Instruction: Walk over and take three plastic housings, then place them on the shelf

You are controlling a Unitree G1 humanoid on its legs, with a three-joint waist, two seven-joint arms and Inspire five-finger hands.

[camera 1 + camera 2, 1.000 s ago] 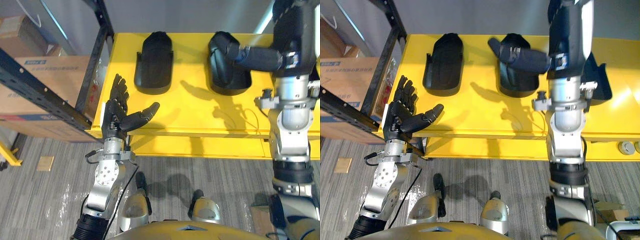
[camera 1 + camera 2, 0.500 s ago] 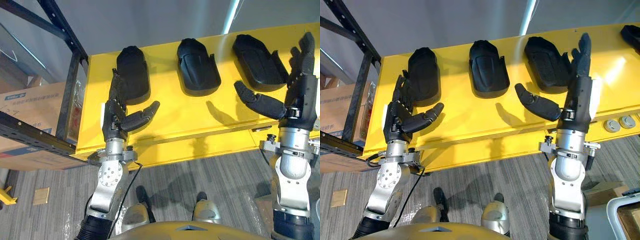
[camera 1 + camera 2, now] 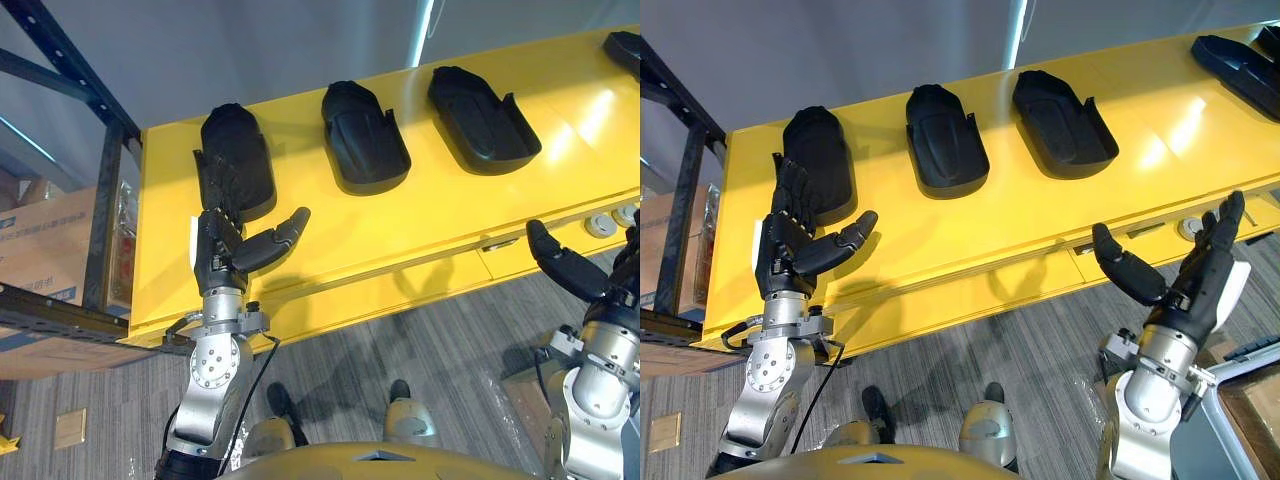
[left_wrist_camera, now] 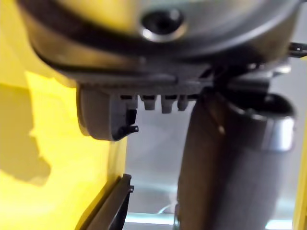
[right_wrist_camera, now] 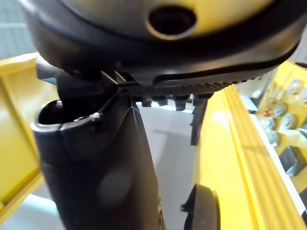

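Three black plastic housings lie in a row on the yellow shelf top (image 3: pixel 400 222): one at the left (image 3: pixel 238 160), one in the middle (image 3: pixel 365 138), one at the right (image 3: pixel 482 105). A further housing (image 3: pixel 1237 62) lies at the far right end. My left hand (image 3: pixel 222 250) is open, fingers straight up, over the front left of the yellow top, just in front of the left housing, touching nothing. My right hand (image 3: pixel 1193 292) is open and empty, low at the right, off the shelf's front edge above the carpet.
A black rack upright (image 3: pixel 100 160) and a cardboard box (image 3: pixel 45 255) stand to the left. Small round silver parts (image 3: pixel 600 225) sit on the ledge under the yellow top at the right. A grey bin corner (image 3: pixel 1240 400) is by my right arm.
The view has swung right. My right hand has dropped back, off the front edge. My left hand holds its pose.
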